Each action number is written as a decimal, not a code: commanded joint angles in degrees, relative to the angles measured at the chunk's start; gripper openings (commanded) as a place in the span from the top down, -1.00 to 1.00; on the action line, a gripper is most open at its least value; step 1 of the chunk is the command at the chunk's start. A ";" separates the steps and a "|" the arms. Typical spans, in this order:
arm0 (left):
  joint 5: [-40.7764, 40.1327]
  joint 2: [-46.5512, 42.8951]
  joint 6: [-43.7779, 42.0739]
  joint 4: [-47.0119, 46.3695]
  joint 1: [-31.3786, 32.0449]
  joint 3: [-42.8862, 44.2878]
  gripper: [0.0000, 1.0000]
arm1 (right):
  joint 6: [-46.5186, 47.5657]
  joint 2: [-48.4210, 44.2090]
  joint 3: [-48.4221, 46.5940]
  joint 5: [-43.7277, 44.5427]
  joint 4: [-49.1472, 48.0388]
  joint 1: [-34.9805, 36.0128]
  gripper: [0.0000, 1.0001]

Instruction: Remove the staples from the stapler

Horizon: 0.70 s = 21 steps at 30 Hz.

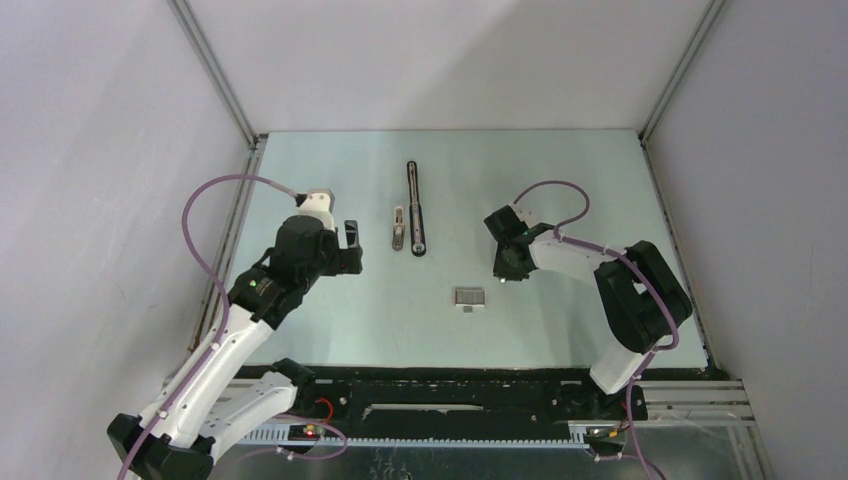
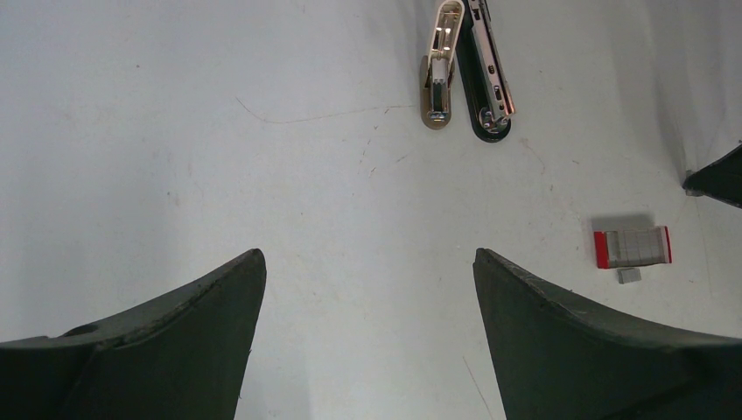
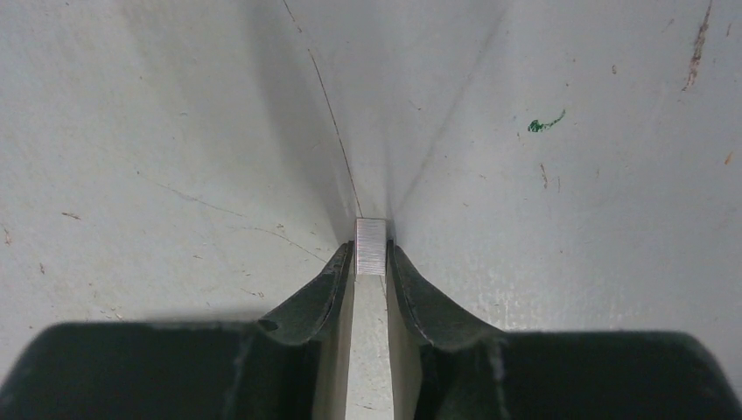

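Top view: the stapler lies lengthwise in the upper middle of the table. A shorter beige piece lies just beside it on the left. A small box sits lower, near the frame's centre. The left fingers hover left of the beige piece. The right fingers point down at the table, right of the stapler and up-right of the box. From here I cannot tell what they carry.

Left wrist view: the left fingers are released and spread wide, with only bare table between them. The stapler sits at the top of the frame, right of centre, a silvery channel running along it. The beige piece is at its left; whether the two touch I cannot tell. The red-and-white box is at the right edge, with a grey bit just below it.

Right wrist view: the right fingers are clenched on the staples, a finely ridged silvery strip held on edge. Its end pokes just past the tips, over bare table. So the staples are out of the stapler and well apart from it.

The strip is probably very light and stiff along its length. It is likely brittle too, and a hard squeeze or twist could snap the row. The smooth metal may slip. The flat sides, as held now, look the best place to grip.
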<state>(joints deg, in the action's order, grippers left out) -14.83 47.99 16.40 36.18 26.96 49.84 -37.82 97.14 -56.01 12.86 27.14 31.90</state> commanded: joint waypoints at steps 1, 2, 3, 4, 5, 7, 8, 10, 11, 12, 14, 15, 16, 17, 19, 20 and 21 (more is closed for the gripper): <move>-0.73 -0.15 -1.29 -0.68 -0.42 -0.10 -0.87 | 0.25 -2.16 0.88 1.23 0.92 0.63 0.49; -0.73 -0.17 -1.29 -0.65 -0.42 -0.10 -0.87 | 0.43 -2.49 0.95 1.32 0.90 0.71 0.50; -0.75 -0.17 -1.29 -0.63 -0.42 -0.10 -0.87 | 0.70 -2.63 0.91 1.30 0.79 0.83 0.53; -0.73 -0.25 -1.29 -0.63 -0.42 -0.10 -0.87 | 1.05 -2.78 0.85 1.31 0.60 0.94 0.55; -0.73 -0.26 -1.29 -0.67 -0.42 -0.14 -0.87 | 1.28 -3.10 0.89 1.37 0.57 1.11 0.57; -0.81 -0.34 -1.29 -0.68 -0.42 -0.13 -0.87 | 1.87 -3.67 0.88 1.38 0.34 1.74 0.58; -0.86 -0.35 -1.29 -0.68 -0.42 -0.18 -0.88 | 2.22 -4.00 0.82 1.38 0.17 2.20 0.58; -0.82 -0.29 -1.29 -0.65 -0.42 -0.10 -0.87 | 3.15 -5.02 0.82 1.12 -0.44 3.64 0.57; -0.85 -0.29 -1.29 -0.66 -0.42 -0.14 -0.87 | 3.65 -5.55 0.81 0.88 -0.89 4.47 0.57; -0.77 -0.15 -1.30 -0.67 -0.42 -0.10 -0.87 | 3.94 -6.25 0.81 0.84 -1.28 5.23 0.57; -0.73 -0.17 -1.29 -0.61 -0.42 -0.10 -0.87 | 3.69 -7.30 0.81 0.81 -1.50 6.57 0.57; -0.73 -0.10 -1.29 -0.65 -0.42 -0.10 -0.87 | 3.31 -7.80 0.81 0.62 -1.41 7.00 0.57; -0.66 -0.09 -1.30 -0.67 -0.42 -0.10 -0.87 | 3.06 -8.23 0.86 0.26 -1.27 7.48 0.56; -0.66 -0.09 -1.29 -0.68 -0.42 -0.10 -0.87 | 2.68 -8.67 0.82 0.05 -1.03 7.93 0.56; -0.64 -0.01 -1.29 -0.68 -0.42 -0.10 -0.87 | 1.88 -9.28 0.82 -0.33 -0.59 9.04 0.55; -0.65 -0.03 -1.29 -0.68 -0.42 -0.10 -0.87 | 1.57 -9.48 0.81 -0.66 -0.47 9.60 0.55; -0.56 0.00 -1.29 -0.67 -0.40 -0.10 -0.87 | 1.41 -9.46 0.81 -1.03 -0.30 10.31 0.55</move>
<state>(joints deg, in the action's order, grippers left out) -14.83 47.99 16.40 36.18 26.96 49.84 -35.40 89.67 -55.11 12.43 27.07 40.36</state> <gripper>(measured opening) 0.935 0.227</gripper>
